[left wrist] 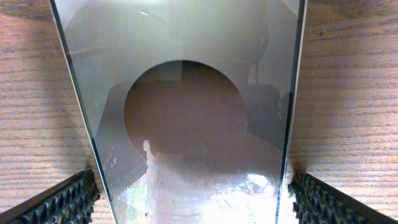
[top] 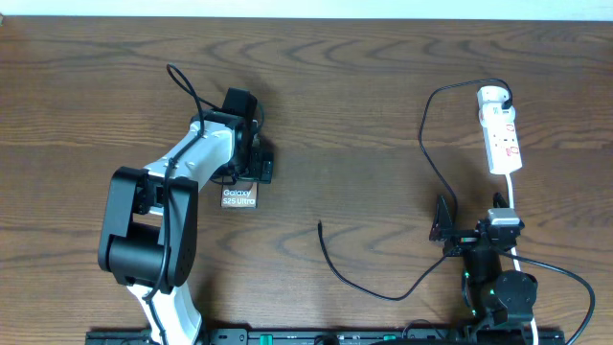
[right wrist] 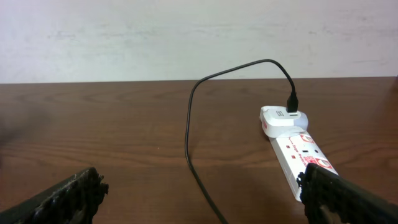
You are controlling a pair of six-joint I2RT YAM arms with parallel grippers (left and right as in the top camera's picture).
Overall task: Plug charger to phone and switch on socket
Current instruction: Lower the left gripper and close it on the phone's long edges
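The phone (left wrist: 186, 124) fills the left wrist view, flat on the table (top: 364, 115). The left gripper (left wrist: 193, 200) hangs over it with jaws spread wide, one just beside each side edge. Closing squarely there should steady it, I judge, provided the port end is left free. To the right the charger (top: 422, 144) trails across the wood, its plug tip (top: 321, 226) loose and well apart from the phone. The right gripper (right wrist: 202, 202), jaws wide and empty, hangs near the cable. Beyond lies the socket (right wrist: 298, 155), an adapter (right wrist: 278, 119) plugged in.
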